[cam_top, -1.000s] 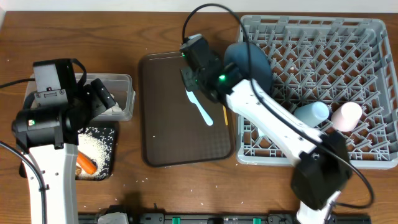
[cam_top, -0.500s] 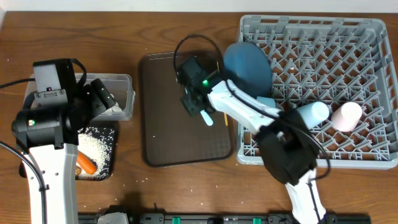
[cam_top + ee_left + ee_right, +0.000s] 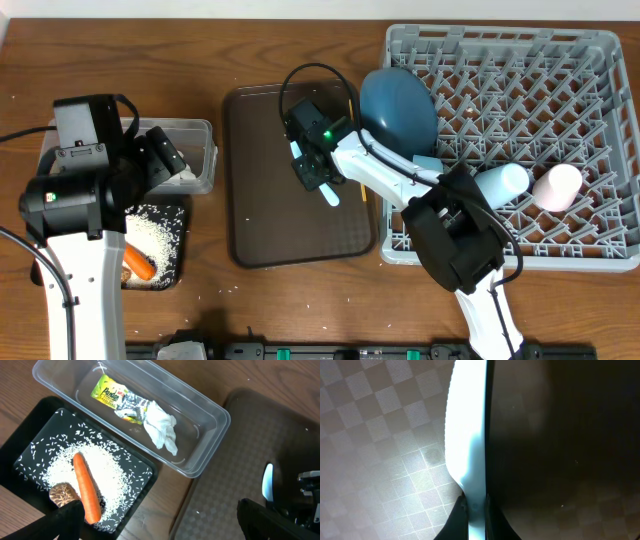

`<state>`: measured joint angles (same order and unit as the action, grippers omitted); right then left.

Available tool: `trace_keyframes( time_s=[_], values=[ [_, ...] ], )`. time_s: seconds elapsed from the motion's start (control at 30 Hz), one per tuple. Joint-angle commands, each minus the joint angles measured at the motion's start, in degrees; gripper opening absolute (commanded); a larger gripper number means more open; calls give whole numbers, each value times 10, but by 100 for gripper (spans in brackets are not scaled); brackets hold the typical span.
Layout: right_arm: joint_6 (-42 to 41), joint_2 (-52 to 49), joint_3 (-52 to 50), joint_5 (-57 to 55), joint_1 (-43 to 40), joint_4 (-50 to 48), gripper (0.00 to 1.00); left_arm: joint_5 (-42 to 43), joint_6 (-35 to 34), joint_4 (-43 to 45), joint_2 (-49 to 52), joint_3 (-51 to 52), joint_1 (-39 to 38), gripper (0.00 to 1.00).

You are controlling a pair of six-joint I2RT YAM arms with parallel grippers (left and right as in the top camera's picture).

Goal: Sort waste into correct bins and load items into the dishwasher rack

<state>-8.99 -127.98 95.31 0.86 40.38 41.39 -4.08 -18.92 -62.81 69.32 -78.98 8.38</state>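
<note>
The light-blue knife [image 3: 331, 196] lies on the brown serving tray [image 3: 265, 200], and my right gripper [image 3: 320, 178] is shut on it. In the right wrist view the knife [image 3: 467, 435] runs up from between the closed right gripper [image 3: 476, 510]. My left gripper [image 3: 165, 527] hangs open over the clear tub's front edge and the black tray [image 3: 30, 450]. The clear tub [image 3: 212, 407] holds the wrapper [image 3: 112, 396] and the tissue [image 3: 161, 430]. Rice [image 3: 60, 462], the carrot [image 3: 85, 487] and a brown lump [image 3: 61, 494] lie in the black tray.
The grey rack [image 3: 520, 60] fills the right side, holding the dark-blue plate [image 3: 398, 108], a light-blue cup [image 3: 500, 182] and a pink cup [image 3: 557, 186]. A thin chopstick [image 3: 362, 193] lies by the serving tray's right edge. The right arm's cable loops above the tray.
My right gripper has come down and toward the front along the serving tray onto the knife, and has closed on it. The left arm has not moved.
</note>
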Motion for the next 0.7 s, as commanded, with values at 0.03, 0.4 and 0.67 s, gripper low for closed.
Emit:
trace_keyframes(
  time_s=[0.03, 0.4, 0.67],
  values=[
    [-4, -17, 3, 2, 4, 2, 1, -5, 2, -2, 0, -1, 2, 98],
    [-4, 30, 11, 3, 5, 9, 1, -5, 2, -2, 0, -1, 2, 98],
    [-3, 89, 11, 2, 5, 11, 1, -5, 2, -2, 0, -1, 2, 98]
  ],
)
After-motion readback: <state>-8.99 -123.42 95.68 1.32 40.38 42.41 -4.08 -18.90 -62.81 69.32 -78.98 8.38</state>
